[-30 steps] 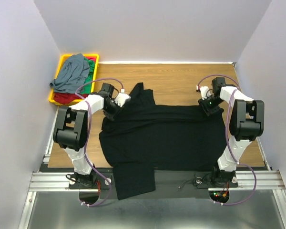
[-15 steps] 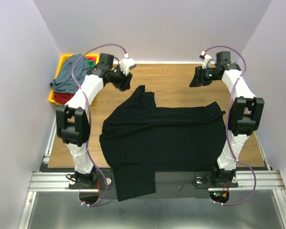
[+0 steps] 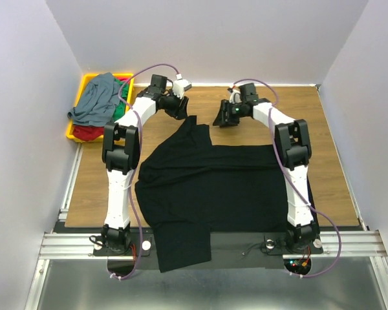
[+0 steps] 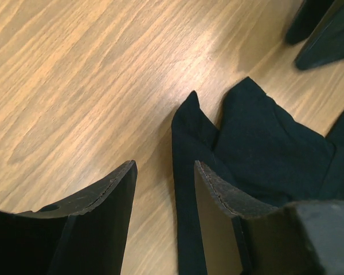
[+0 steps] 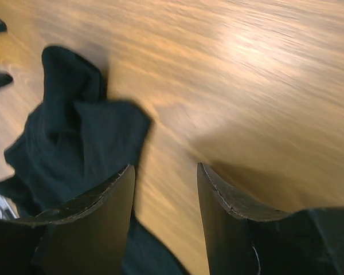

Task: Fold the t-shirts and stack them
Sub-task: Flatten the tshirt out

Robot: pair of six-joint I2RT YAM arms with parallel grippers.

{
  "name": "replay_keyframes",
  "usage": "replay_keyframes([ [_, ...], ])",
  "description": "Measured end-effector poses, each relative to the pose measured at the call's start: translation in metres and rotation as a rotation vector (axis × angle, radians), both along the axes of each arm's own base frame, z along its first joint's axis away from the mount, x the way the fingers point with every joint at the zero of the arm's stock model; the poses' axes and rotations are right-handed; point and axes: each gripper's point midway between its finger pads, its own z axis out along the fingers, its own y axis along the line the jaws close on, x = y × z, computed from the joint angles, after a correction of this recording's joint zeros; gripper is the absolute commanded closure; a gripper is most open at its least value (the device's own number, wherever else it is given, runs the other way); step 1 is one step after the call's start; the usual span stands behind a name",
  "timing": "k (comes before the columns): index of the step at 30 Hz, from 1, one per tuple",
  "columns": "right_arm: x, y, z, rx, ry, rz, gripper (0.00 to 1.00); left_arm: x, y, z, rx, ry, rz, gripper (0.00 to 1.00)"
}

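Note:
The large black t-shirt [image 3: 220,187] lies spread on the wooden table, its lower end hanging over the near edge. One sleeve [image 3: 193,129] points toward the back. My left gripper [image 3: 174,106] is open and empty just behind-left of that sleeve; the left wrist view shows the sleeve tip [image 4: 264,137] under and beside my left gripper [image 4: 163,172]. My right gripper [image 3: 223,116] is open and empty over bare wood right of the sleeve; the right wrist view shows the sleeve [image 5: 74,137] to the left of my right gripper [image 5: 165,172]. The grey-blue shirt [image 3: 97,97], green shirt [image 3: 121,106] and red shirt [image 3: 87,132] sit piled in the tray.
The yellow plastic tray [image 3: 75,134] stands at the table's back left corner. Walls enclose the table on the left, back and right. Bare wood shows along the back and the right side [image 3: 323,129].
Both grippers left the shirt's back edge, rose toward the back corners, then swung inward to either side of the back sleeve. The shirt has stayed put since half a second ago.

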Motion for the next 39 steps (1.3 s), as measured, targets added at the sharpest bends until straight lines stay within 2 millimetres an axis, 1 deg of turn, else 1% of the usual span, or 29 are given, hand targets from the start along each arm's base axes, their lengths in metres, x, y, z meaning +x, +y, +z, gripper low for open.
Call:
replay_keyframes([
  [1,0.001,0.009,-0.004,-0.002,0.003,-0.005,0.46,0.001,-0.001,-0.002,-0.003,0.003,0.003,0.44],
  [3,0.003,0.020,-0.007,-0.001,0.003,-0.013,0.46,0.003,-0.004,-0.004,-0.010,0.000,0.007,0.44],
  [8,0.013,0.041,-0.007,0.001,-0.023,-0.036,0.48,0.008,-0.011,-0.005,-0.024,-0.015,0.007,0.44],
  [13,0.018,0.047,-0.008,0.012,-0.032,-0.049,0.51,0.013,-0.017,-0.006,-0.034,-0.025,0.005,0.43],
  [18,0.017,0.051,-0.009,0.026,-0.024,-0.048,0.53,0.015,-0.026,-0.011,-0.048,-0.023,-0.005,0.43],
  [21,0.015,0.053,-0.009,0.038,-0.016,-0.040,0.52,0.014,-0.033,-0.019,-0.054,-0.014,-0.018,0.43],
  [25,0.012,0.056,-0.009,0.056,-0.008,-0.027,0.53,0.008,-0.044,-0.033,-0.054,0.013,-0.039,0.45],
  [28,0.010,0.057,-0.010,0.068,-0.005,-0.017,0.59,0.005,-0.048,-0.039,-0.055,0.027,-0.046,0.52],
  [29,0.009,0.058,-0.010,0.068,-0.003,-0.014,0.69,0.004,-0.050,-0.040,-0.054,0.029,-0.048,0.57],
  [31,0.007,0.058,-0.013,0.070,0.004,-0.013,0.79,0.003,-0.052,-0.041,-0.055,0.033,-0.051,0.63],
  [32,0.005,0.058,-0.016,0.069,0.015,-0.012,0.88,0.003,-0.053,-0.040,-0.056,0.031,-0.052,0.66],
  [34,0.004,0.057,-0.018,0.067,0.015,-0.005,0.97,0.004,-0.054,-0.039,-0.060,0.025,-0.050,0.71],
  [35,0.003,0.057,-0.019,0.063,0.018,-0.008,0.99,0.005,-0.054,-0.038,-0.060,0.023,-0.048,0.77],
  [37,0.003,0.056,-0.021,0.062,0.020,-0.007,0.99,0.008,-0.052,-0.036,-0.062,0.017,-0.040,0.81],
  [38,0.003,0.056,-0.021,0.059,0.016,-0.005,0.99,0.009,-0.052,-0.036,-0.063,0.011,-0.036,0.85],
  [39,0.003,0.056,-0.021,0.055,0.012,-0.004,0.99,0.011,-0.050,-0.035,-0.064,0.008,-0.030,0.87],
])
